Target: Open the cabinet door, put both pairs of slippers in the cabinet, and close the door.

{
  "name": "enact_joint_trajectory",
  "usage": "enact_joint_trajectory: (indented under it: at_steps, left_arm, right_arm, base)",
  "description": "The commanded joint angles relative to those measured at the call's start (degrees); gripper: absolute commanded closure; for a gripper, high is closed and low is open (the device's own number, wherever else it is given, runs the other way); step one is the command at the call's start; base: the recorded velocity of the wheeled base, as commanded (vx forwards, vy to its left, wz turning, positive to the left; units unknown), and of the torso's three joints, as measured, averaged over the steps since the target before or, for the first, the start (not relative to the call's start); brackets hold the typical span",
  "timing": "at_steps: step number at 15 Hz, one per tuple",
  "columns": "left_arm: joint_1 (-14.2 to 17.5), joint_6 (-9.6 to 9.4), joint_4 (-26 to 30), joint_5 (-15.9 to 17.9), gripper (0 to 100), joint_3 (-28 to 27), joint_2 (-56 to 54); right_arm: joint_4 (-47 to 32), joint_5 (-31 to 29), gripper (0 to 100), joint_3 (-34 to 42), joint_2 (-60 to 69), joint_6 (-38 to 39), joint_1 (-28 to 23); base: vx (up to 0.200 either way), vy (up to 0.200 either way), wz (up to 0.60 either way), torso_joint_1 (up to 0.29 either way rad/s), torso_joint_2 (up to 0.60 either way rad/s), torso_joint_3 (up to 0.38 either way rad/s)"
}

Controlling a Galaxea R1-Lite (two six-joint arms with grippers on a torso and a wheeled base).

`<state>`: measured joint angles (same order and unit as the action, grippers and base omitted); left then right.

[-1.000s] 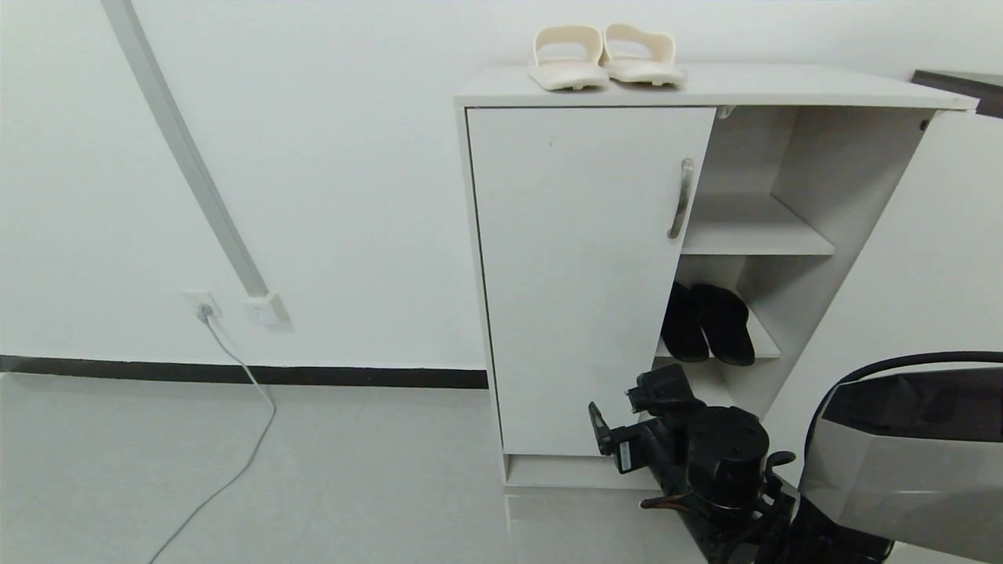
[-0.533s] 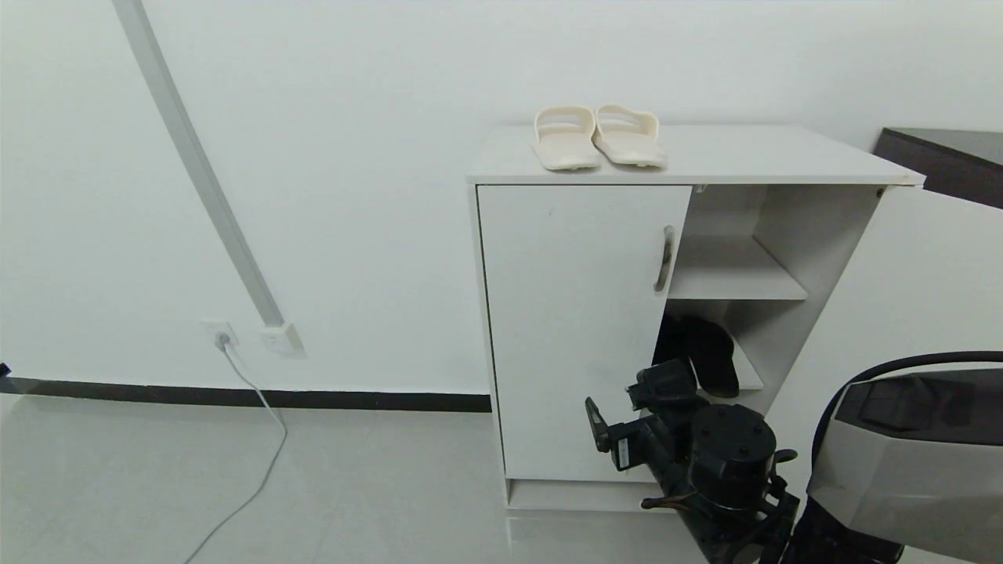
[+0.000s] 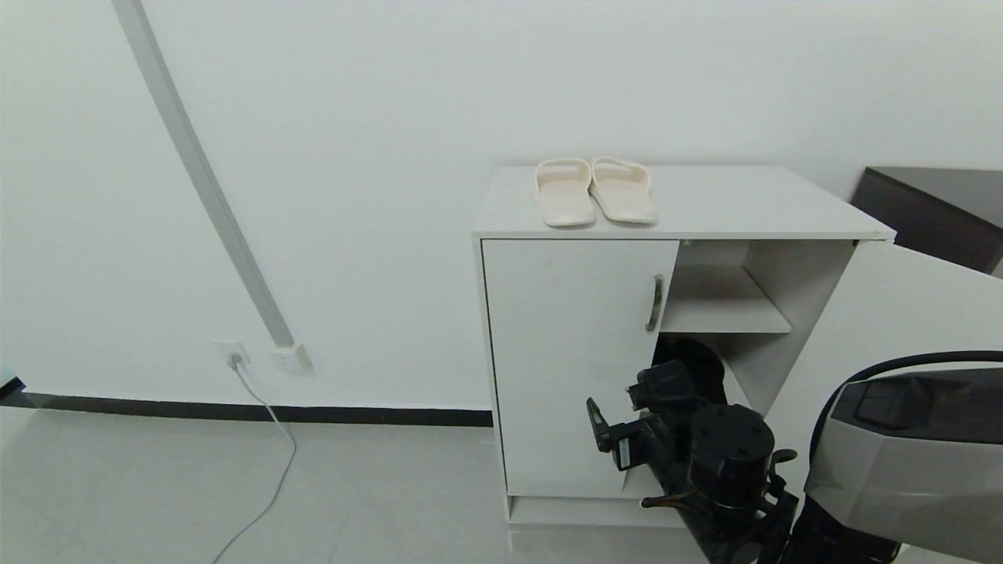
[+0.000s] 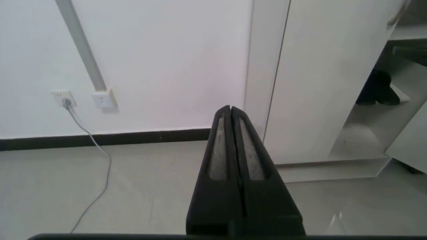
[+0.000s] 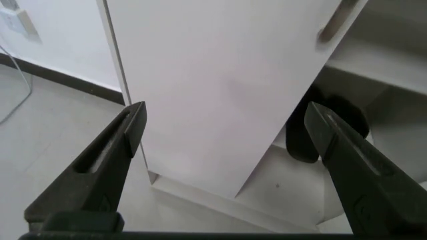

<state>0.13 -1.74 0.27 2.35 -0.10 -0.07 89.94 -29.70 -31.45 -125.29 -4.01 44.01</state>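
Observation:
A white cabinet (image 3: 744,204) stands against the wall. Its left door (image 3: 572,352) is closed and its right door (image 3: 885,313) is swung open. A cream pair of slippers (image 3: 593,190) lies on the cabinet top. A black pair of slippers (image 5: 327,130) sits on a lower shelf inside, partly hidden in the head view by my right arm (image 3: 705,446). My right gripper (image 5: 225,112) is open and empty, low in front of the closed door's lower part. My left gripper (image 4: 230,143) is shut on nothing, off to the cabinet's left and above the floor.
A wall socket with a grey cable (image 3: 233,360) and a slanted conduit (image 3: 196,172) are on the wall to the left. A dark piece of furniture (image 3: 932,211) stands right of the cabinet. Bare tiled floor (image 3: 235,486) lies to the left.
The whole head picture has shifted, so the camera moved: the cabinet now sits lower and looks smaller. Both pairs of slippers and both doors stay as they were.

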Motion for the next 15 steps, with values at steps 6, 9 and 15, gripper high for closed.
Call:
enact_joint_trajectory:
  at_steps: [6,9,15]
  left_arm:
    - [0.04,-0.01,0.0,0.02,100,0.01,0.07]
    - [0.04,-0.01,0.0,0.02,100,0.01,0.07]
    - [0.04,-0.01,0.0,0.02,100,0.01,0.07]
  right_arm:
    - [0.06,0.78,0,-0.01,-0.3,-0.03,-0.41]
    - [0.06,1.22,0,-0.01,-0.65,-0.03,-0.5]
    - [-7.24,4.47,0,-5.73,4.36,-0.82,-1.91]
  base:
    - [0.0,0.0,0.0,0.207,-0.51,-0.312]
    - [0.0,0.0,0.0,0.24,-0.55,-0.321]
    - [0.0,0.0,0.0,0.258,-0.58,-0.326]
